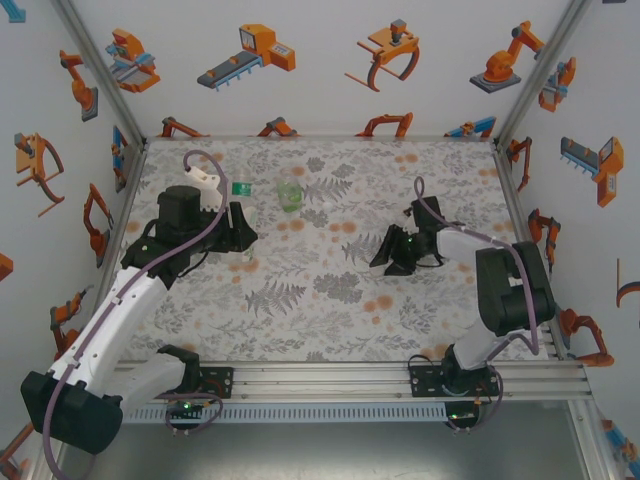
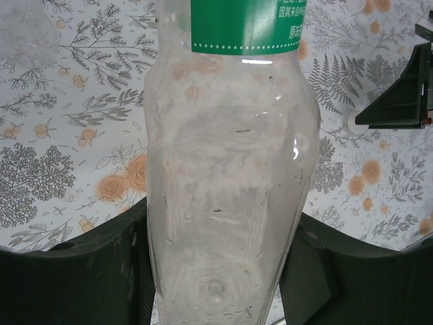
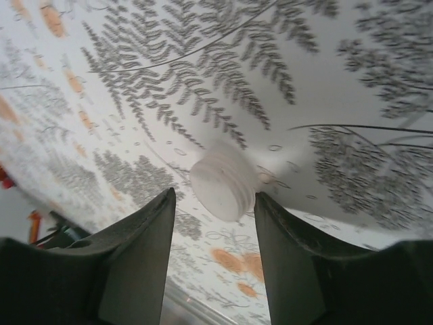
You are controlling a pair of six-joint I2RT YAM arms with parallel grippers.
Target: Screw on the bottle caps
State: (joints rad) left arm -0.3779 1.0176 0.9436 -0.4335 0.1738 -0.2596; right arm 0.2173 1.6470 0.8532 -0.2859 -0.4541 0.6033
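From above, the left gripper (image 1: 238, 222) is sitting at the upper left of the table (image 1: 320, 310), holding the taller clear bottle (image 1: 240, 188). The green bottle (image 1: 290, 196) is sitting just to its right. The right gripper (image 1: 390, 258) is reaching in right of centre.

On the left wrist view, both fingers (image 2: 74, 271) are clamping the clear bottle's lower body.

On the right wrist view, the fingers (image 3: 135, 257) are standing apart around a white cap (image 3: 222, 181) at mid-frame, with a sliver of gap showing on its left.
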